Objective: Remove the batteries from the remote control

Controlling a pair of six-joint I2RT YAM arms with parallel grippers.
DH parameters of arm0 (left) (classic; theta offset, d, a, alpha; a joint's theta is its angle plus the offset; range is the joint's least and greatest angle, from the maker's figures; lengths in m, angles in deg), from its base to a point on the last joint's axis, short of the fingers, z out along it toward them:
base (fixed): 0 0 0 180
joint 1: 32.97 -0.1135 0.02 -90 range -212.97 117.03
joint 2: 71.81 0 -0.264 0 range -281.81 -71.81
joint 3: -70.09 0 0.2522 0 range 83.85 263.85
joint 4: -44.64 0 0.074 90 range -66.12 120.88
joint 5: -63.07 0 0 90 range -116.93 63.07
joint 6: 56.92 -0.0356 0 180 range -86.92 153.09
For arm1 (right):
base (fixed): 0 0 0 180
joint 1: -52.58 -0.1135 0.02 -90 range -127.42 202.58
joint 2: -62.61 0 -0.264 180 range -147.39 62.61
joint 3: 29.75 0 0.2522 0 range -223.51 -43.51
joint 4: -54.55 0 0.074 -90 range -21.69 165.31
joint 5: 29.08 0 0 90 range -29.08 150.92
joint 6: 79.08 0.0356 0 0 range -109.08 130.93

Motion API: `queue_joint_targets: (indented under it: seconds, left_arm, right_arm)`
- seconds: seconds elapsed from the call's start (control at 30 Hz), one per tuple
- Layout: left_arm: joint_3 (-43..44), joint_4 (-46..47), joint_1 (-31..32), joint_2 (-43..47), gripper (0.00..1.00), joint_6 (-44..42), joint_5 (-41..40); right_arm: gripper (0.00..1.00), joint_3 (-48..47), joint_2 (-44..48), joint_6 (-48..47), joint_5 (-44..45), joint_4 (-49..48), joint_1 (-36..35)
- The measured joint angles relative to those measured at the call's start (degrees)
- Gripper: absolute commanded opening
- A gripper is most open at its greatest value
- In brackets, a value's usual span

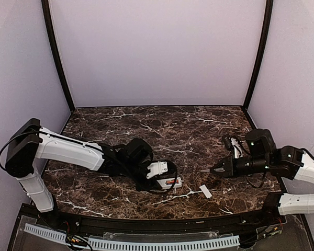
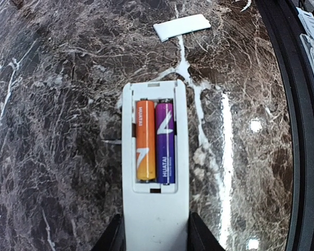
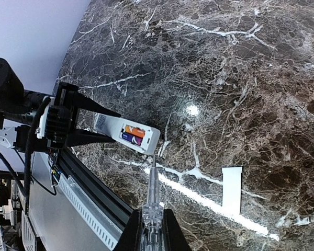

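The white remote control (image 2: 155,209) lies back-up with its battery recess uncovered. Two batteries sit side by side in the recess, one orange (image 2: 145,140) and one purple (image 2: 165,142). My left gripper (image 2: 155,238) is shut on the remote's lower body, one finger on each side. From above, the remote (image 1: 170,182) sits at the front centre of the table. My right gripper (image 3: 152,230) is shut on a clear-handled pointed tool (image 3: 153,188). The tool's thin tip points at the end of the remote (image 3: 115,128) nearest the batteries (image 3: 133,134).
A small flat white cover piece (image 1: 205,191) lies on the dark marble table (image 1: 172,125) between the two grippers, also seen in the wrist views (image 2: 181,26) (image 3: 232,187). The table's black front rail (image 3: 94,178) runs close beside the remote.
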Motion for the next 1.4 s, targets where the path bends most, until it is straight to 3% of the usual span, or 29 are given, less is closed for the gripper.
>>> queue_joint_targets:
  seconds: [0.27,0.4,0.6,0.67,0.9,1.0,1.4]
  left_arm:
    - [1.1,2.9,4.9,-6.6,0.27,6.9,-1.8]
    - [2.4,3.5,6.1,-7.8,0.32,9.1,-3.4]
    - [2.5,4.0,7.2,-8.2,0.59,10.4,-5.4]
    - [2.5,4.5,7.7,-9.0,0.73,10.6,-5.5]
    - [2.4,6.2,8.1,-9.5,0.85,10.7,-5.9]
    - [0.4,8.9,8.1,-8.1,0.97,10.7,-6.8]
    - [-20.9,31.0,8.1,8.0,0.98,14.2,-17.2]
  right_arm:
    - [0.00,-0.1,4.2,0.7,1.6,5.4,0.0]
    - [0.00,-0.2,5.2,1.3,2.2,7.4,0.1]
    - [0.00,-0.4,5.2,2.0,3.0,9.2,0.1]
    - [0.00,-0.9,4.5,2.1,3.0,9.5,0.1]
    - [0.00,-2.3,2.0,2.2,3.1,9.5,0.1]
    - [0.00,-2.7,1.0,2.2,3.2,9.5,0.2]
    - [0.00,-5.2,-3.5,2.2,3.4,9.4,0.2]
